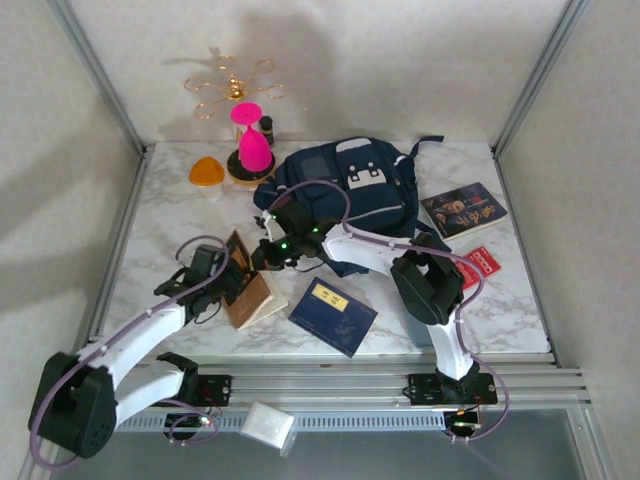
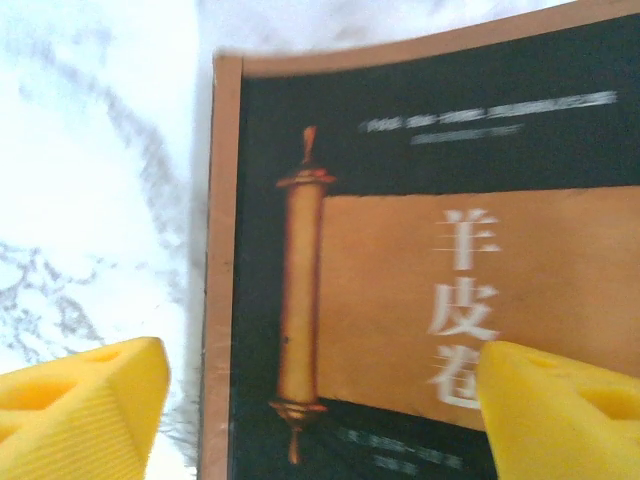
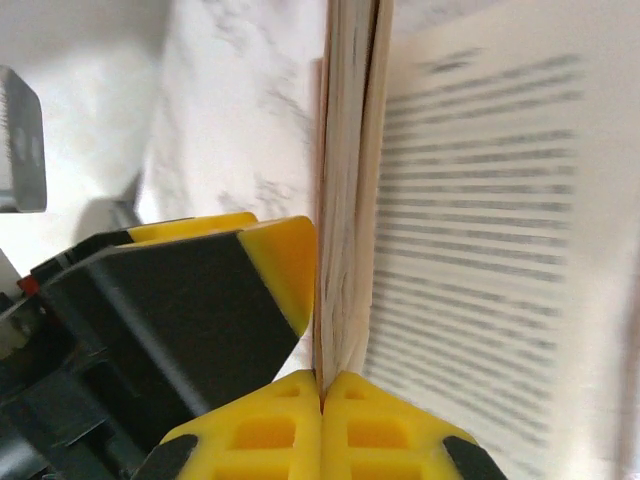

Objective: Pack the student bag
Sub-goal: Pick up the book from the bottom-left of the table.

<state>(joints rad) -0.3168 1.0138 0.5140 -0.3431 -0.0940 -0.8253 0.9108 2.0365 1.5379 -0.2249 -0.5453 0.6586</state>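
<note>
With the right fingers (image 3: 320,420) pinched shut on an edge of the brown book (image 2: 420,270) and the left fingers (image 1: 226,275) spread wide, empty, either side of its spine, the left should probably grip squarely before lifting toward the student bag (image 1: 350,185) just beyond the right fingers

surface (image 1: 170,240): marble | far: backpack (image 1: 375,190), orange tub (image 1: 206,173) | near: brown book (image 1: 250,290), navy book (image 1: 334,316) | right: dark book (image 1: 463,209), red card (image 1: 482,265)
</note>
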